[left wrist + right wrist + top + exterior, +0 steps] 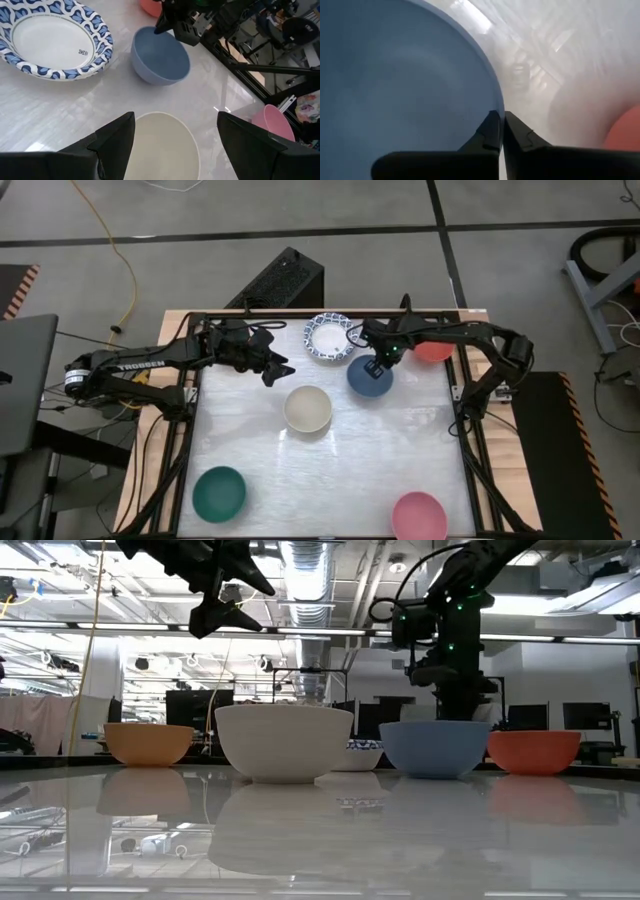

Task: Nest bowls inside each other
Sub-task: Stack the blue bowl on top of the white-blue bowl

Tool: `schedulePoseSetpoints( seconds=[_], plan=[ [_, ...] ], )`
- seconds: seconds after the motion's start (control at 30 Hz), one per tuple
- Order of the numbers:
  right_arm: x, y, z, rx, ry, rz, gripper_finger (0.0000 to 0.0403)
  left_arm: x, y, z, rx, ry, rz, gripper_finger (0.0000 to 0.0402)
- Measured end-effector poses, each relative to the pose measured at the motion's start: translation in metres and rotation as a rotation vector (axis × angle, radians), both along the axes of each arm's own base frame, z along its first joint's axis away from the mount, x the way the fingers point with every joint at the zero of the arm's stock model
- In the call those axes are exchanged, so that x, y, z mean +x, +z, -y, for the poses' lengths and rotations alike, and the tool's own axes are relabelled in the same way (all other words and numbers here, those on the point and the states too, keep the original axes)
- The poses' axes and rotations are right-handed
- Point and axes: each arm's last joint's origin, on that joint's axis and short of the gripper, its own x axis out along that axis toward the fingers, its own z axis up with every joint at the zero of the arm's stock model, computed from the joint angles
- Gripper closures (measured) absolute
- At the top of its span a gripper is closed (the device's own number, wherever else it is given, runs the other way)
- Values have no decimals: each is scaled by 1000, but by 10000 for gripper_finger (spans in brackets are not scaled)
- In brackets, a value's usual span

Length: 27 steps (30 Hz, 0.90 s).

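Note:
A blue bowl (368, 380) stands on the white table, with my right gripper (378, 366) shut on its far rim. The bowl also shows in the low view (435, 748) and the right wrist view (395, 85). A cream bowl (307, 409) stands at the table's middle. My left gripper (276, 370) hangs open above the table to the left of both bowls; the cream bowl (160, 147) shows below its fingers. A white bowl with a blue patterned rim (328, 337) and a red bowl (434, 351) stand along the far edge. My right gripper holds the blue bowl by its rim (496, 97) on the far side, one finger (489, 134) inside the bowl and the other outside. The fingers come from above, pointing down. The bowl stands upright with its base on the table (435, 776).
A teal bowl (219, 492) and a pink bowl (419, 515) stand near the front edge. An orange bowl (148, 743) shows at the left in the low view. A black frame (468, 445) runs along the table's sides.

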Motion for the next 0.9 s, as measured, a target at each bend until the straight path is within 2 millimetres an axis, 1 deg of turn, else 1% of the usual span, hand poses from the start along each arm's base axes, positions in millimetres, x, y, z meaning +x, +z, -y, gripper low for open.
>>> schedulePoseSetpoints(
  seconds=[0.1, 0.2, 0.27, 0.4, 0.53, 0.6, 0.7, 0.83, 0.9],
  plan=[
    [-2, 3, -2, 42, 3, 22, 385, 0, 0, 0, 0, 0, 0, 130],
    [-8, 13, -5, 69, -9, 49, 395, 0, 0, 0, 2, 5, -1, 130],
    [-12, 25, -7, 77, -17, 89, 396, 0, 0, 0, 3, 6, -3, 130],
    [-17, 56, -5, 34, -63, 209, 396, 0, 0, 0, 3, 8, -3, 130],
    [-15, 85, 5, -20, -119, 337, 396, 0, 0, -1, 20, 23, -6, 130],
    [-8, 94, 15, -47, -154, 403, 396, 0, 0, -1, 24, 26, -7, 130],
    [11, 102, 33, -86, -186, 491, 396, 0, 0, -1, 24, 27, -7, 130],
    [41, 104, 56, -93, -198, 499, 397, 0, 0, -1, 21, 26, -7, 130],
    [54, 102, 67, -91, -192, 478, 397, 0, 0, -1, 20, 26, -7, 130]
  ],
)
